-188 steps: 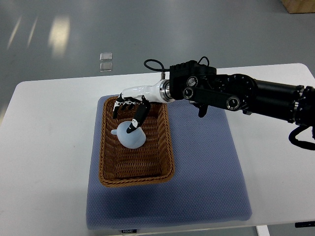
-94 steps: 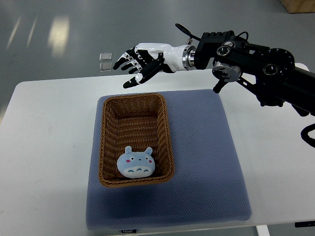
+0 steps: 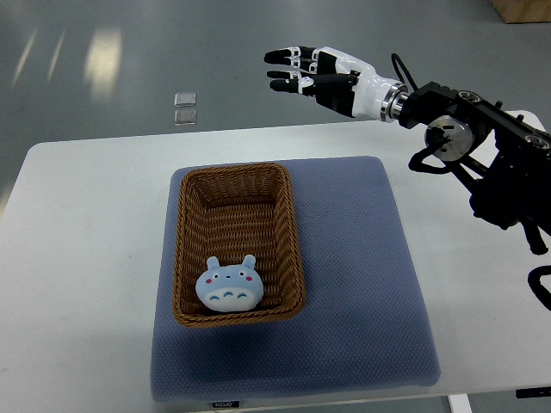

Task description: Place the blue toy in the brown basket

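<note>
The blue toy (image 3: 229, 286), a round plush with two small ears and a face, lies in the near end of the brown wicker basket (image 3: 285, 215). The basket sits on a blue-grey mat (image 3: 362, 284) on the white table. My right hand (image 3: 314, 75) hangs high above the table's far edge, well away from the basket, fingers stretched out and spread, holding nothing. Its black arm comes in from the right edge. No left arm shows.
The white table (image 3: 86, 258) extends left and right of the mat. Beyond its far edge is grey floor with two small clear squares (image 3: 184, 107). A brown box corner (image 3: 523, 9) shows at the top right.
My right hand let go of the toy in the basket, lifted out and drew back up and to the right. The toy dropped to the basket's near end and shifted slightly left.
</note>
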Action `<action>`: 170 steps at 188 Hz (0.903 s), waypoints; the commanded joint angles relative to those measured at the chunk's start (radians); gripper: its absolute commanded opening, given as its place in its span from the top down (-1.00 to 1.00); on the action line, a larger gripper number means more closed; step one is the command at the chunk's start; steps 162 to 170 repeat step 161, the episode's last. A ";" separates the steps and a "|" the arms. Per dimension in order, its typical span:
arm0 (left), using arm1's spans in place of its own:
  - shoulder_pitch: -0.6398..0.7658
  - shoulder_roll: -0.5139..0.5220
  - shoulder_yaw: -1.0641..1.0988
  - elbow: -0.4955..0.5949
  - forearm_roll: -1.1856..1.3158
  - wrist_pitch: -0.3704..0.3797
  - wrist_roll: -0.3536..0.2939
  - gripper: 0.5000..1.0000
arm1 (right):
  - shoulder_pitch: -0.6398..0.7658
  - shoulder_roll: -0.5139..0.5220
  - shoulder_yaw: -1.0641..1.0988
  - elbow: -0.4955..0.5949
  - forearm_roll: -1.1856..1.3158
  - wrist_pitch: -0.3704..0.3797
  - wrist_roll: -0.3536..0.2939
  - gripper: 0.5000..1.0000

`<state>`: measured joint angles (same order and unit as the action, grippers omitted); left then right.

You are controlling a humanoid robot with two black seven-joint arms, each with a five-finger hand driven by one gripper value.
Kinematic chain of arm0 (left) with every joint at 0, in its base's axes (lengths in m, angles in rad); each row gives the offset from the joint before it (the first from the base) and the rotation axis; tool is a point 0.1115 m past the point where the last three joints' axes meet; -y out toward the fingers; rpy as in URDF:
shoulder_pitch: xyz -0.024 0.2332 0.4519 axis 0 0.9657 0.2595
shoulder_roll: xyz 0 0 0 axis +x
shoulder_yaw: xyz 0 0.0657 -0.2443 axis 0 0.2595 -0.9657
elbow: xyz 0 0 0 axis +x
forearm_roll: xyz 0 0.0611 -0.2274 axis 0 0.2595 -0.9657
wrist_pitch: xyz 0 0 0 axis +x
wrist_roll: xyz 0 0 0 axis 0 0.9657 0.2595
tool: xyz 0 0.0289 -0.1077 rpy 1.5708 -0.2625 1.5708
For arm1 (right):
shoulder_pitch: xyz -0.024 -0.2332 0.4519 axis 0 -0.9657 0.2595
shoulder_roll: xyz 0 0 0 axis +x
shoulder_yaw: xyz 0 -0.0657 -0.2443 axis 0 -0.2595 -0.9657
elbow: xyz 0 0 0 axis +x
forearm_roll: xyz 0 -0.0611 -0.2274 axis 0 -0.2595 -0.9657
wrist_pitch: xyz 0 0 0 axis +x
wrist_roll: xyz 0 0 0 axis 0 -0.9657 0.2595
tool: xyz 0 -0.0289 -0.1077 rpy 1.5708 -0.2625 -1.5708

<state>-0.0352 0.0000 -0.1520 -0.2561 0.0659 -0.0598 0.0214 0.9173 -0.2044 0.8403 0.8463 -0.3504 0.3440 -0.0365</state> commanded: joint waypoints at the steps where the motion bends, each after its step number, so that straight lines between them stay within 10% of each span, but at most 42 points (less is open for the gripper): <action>1: 0.000 0.000 0.000 0.000 0.000 0.000 0.000 -1.00 | -0.092 0.013 0.118 -0.001 0.056 0.000 0.018 -0.57; 170: 0.001 0.000 0.000 -0.009 0.000 0.000 0.002 -1.00 | -0.302 0.115 0.237 -0.164 0.372 0.013 0.135 -0.62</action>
